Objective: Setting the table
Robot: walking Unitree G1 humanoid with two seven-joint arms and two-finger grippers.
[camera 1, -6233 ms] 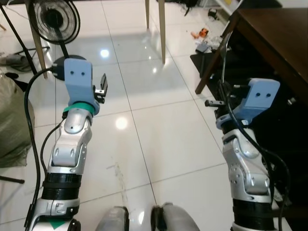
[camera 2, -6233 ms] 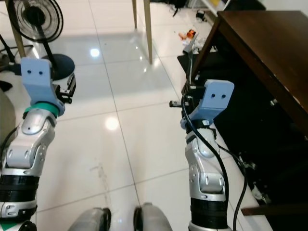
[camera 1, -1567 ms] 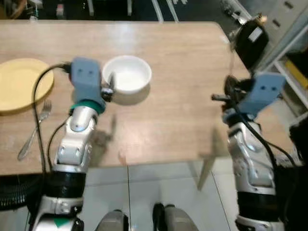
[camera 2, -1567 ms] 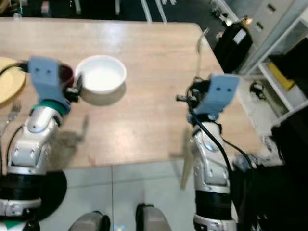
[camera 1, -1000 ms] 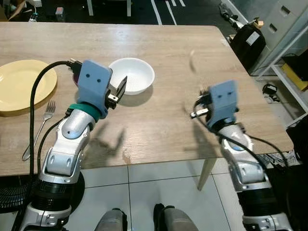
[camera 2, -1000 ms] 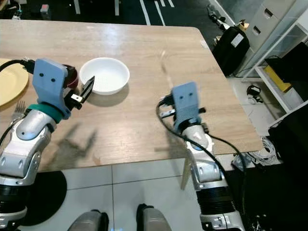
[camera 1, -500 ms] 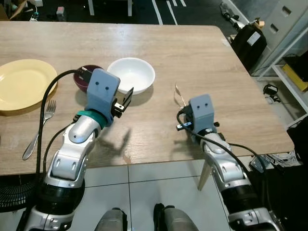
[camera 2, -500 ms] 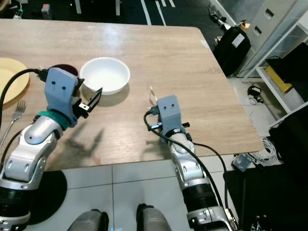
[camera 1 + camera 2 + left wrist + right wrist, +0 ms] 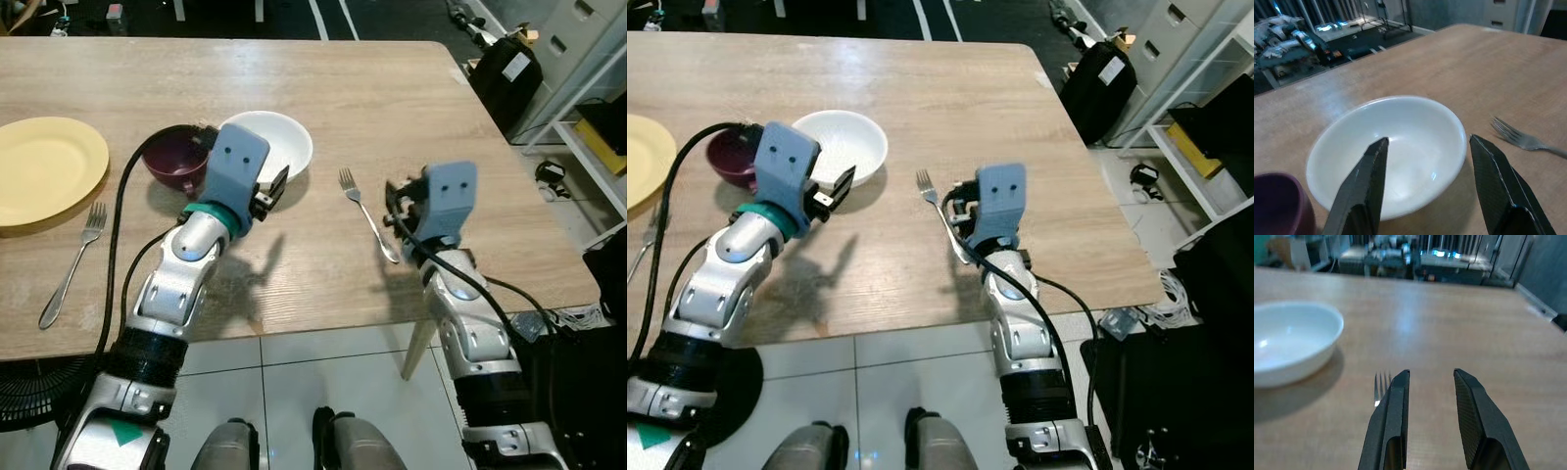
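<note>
On the wooden table (image 9: 411,88) a silver fork (image 9: 367,213) lies flat, tines pointing away from me. My right gripper (image 9: 397,208) hovers just to the right of its handle, open, with the tines (image 9: 1381,382) showing just beyond the fingers. A white bowl (image 9: 289,137) sits to the left of that fork, touching a purple bowl (image 9: 176,159). My left gripper (image 9: 277,186) is open right in front of the white bowl (image 9: 1386,147), holding nothing. Further left are a yellow plate (image 9: 49,168) and a second fork (image 9: 69,266).
The table's front edge (image 9: 294,333) runs just before my arms, with tiled floor below. A black bag (image 9: 509,70) and metal shelving (image 9: 588,108) stand on the floor past the table's right end.
The fork, held upright in my right gripper half a second ago, now lies flat on the table and the gripper has opened. My left gripper has moved closer to the white bowl.
</note>
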